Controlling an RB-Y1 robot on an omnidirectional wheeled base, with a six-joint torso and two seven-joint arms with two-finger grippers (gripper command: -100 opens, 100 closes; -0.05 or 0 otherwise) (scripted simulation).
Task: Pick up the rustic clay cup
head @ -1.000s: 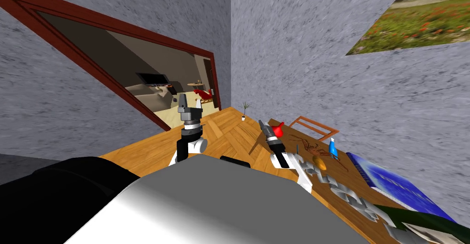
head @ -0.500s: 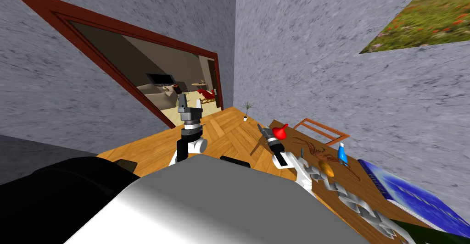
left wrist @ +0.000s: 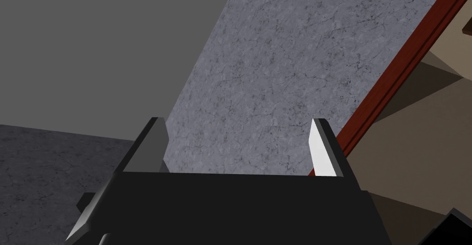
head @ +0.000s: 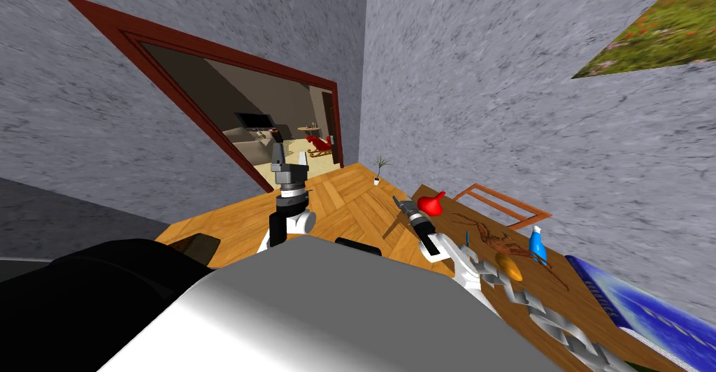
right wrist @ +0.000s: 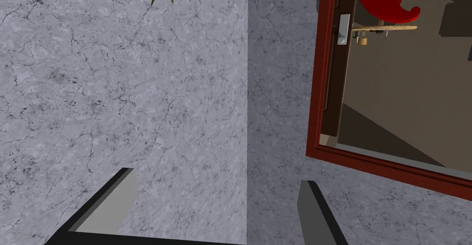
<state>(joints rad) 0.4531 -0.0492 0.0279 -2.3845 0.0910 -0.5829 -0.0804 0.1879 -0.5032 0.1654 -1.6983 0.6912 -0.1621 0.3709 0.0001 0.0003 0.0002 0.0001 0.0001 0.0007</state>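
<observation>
A: Where to look for the cup?
B: On the table, most likely. Can't make it out now: the small orange-brown piece there is another thing, at four o'clock of the right tool in the head view. So no telling the cup upright from tipped. The piece is set among clutter: a blue bottle just beside it at two o'clock, a red jug well apart at ten.
A: Right tool pinching anything?
B: Nothing. Blades spread wide, hovering near the red jug at its nine o'clock, by the table's far corner. Aimed toward the grey wall and the red door frame.
A: And the left tool?
B: Spread as well, empty. Held upright at nine o'clock of the right tool, well apart, over the wooden floor. Probably parked there, clear of the working arm.
A: Why carry both like that?
B: Looks like a carrying pose: high, clear of the table edge, blades parted to save a step at the grasp. No reach begun yet, judging by the aim.
A: Next, then?
B: Find the cup first, then bring the right tool to it, close on the cup's sides. Mind the bottle: it could get knocked over.
</observation>
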